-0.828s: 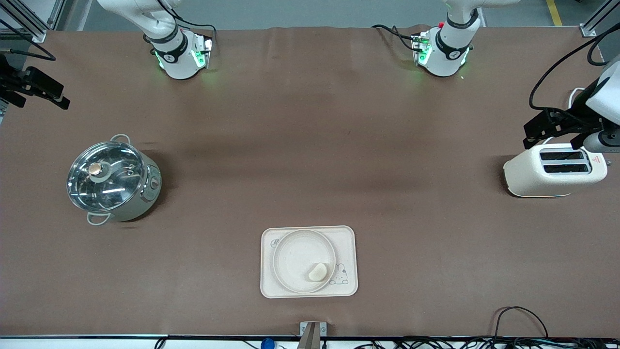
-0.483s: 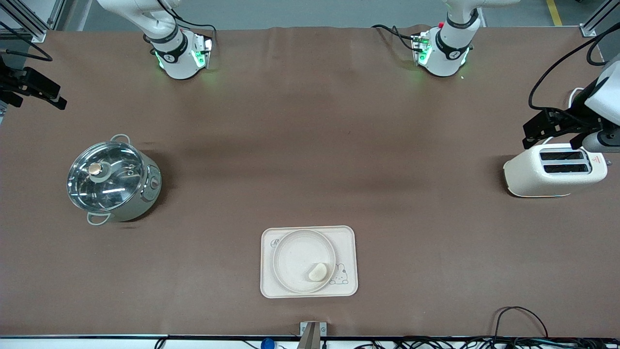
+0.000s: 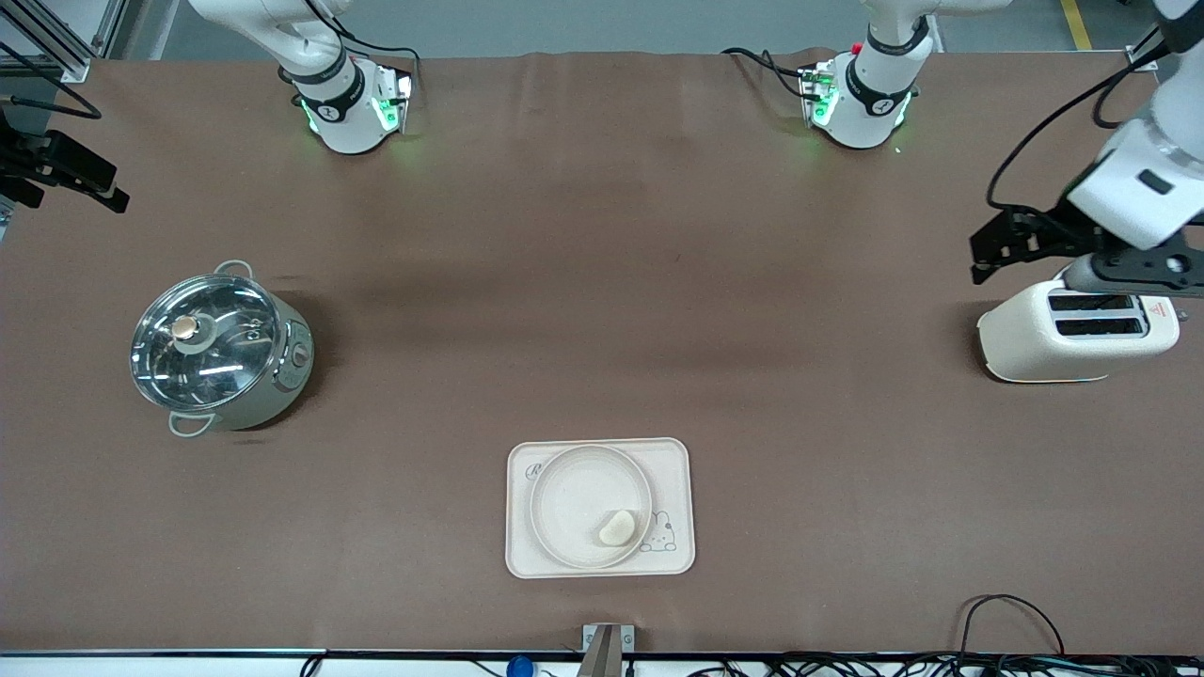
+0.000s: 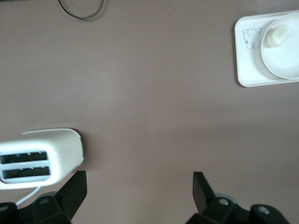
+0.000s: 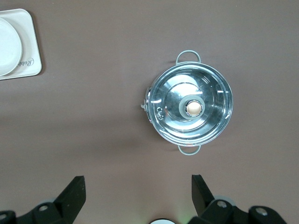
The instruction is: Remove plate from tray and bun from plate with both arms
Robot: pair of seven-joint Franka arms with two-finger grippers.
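One bun (image 3: 616,527) lies on the plate (image 3: 574,489), well apart from the spread left pincer (image 4: 138,186).

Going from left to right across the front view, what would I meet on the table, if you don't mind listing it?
Right gripper → pot → tray carrying the plate with the bun → left gripper → toaster.

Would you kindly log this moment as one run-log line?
plate on tray | bun on plate | left gripper open, by toaster | right gripper open, near pot
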